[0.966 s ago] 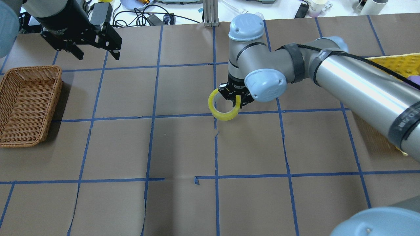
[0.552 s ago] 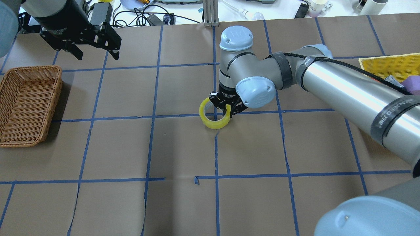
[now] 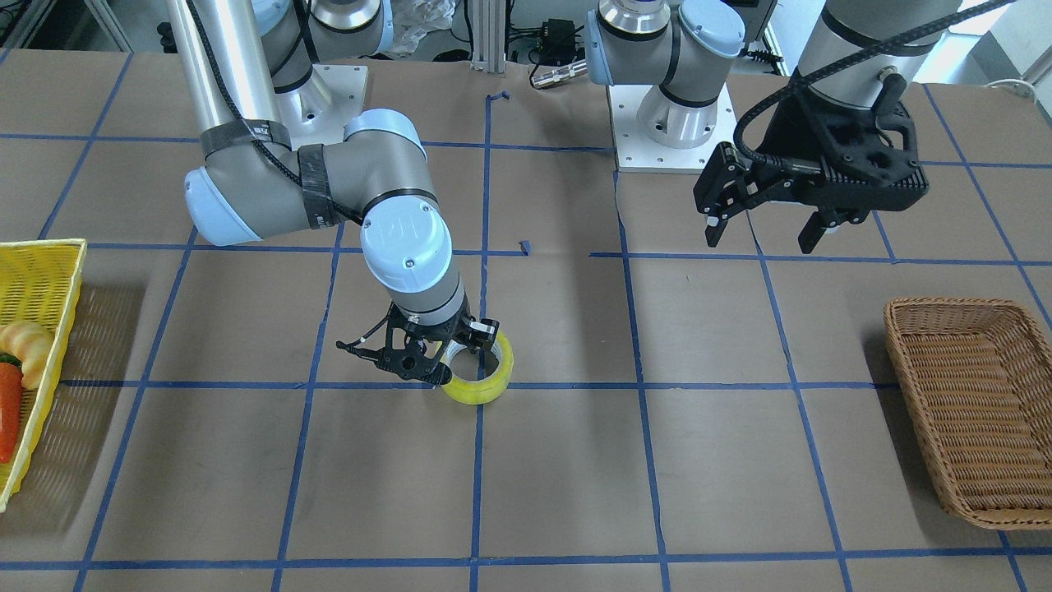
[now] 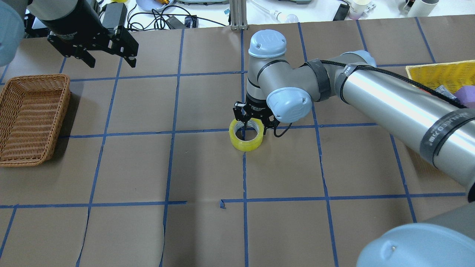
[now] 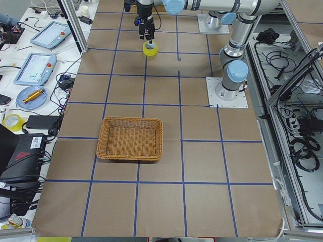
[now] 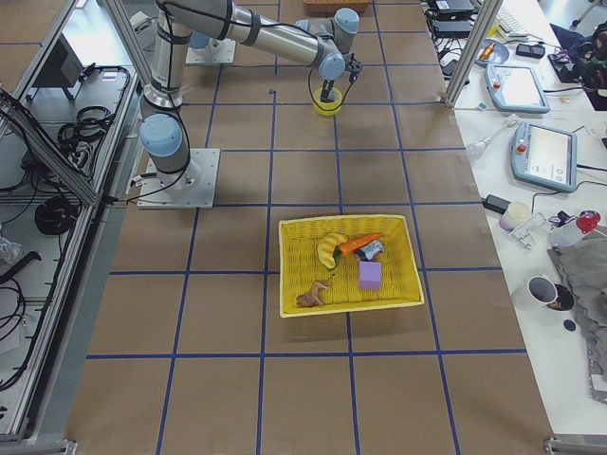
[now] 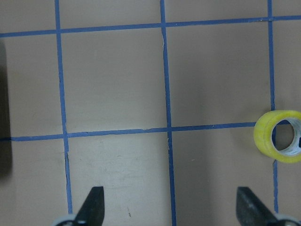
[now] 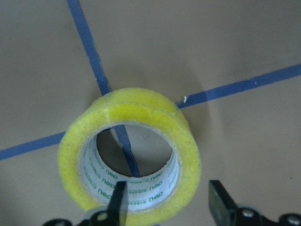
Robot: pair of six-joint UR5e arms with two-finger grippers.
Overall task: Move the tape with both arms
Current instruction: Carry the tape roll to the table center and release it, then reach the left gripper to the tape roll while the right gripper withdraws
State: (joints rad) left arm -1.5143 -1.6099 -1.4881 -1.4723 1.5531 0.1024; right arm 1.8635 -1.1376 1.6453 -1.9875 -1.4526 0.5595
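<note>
The yellow tape lies flat on the brown table at a crossing of blue lines near the middle; it also shows in the front view. My right gripper stands just above it, open. In the right wrist view one finger is inside the white core and the other is outside the tape, with slack around the wall. My left gripper is open and empty, high over the far left; its wrist view shows the tape at the right edge.
A brown wicker basket sits at the left edge of the table, below my left gripper. A yellow basket with food items sits at the right edge. Cables and desk clutter lie beyond the far edge.
My right gripper carried the tilted tape leftward and down, set it flat on the table and opened its fingers. My left arm has barely moved.
</note>
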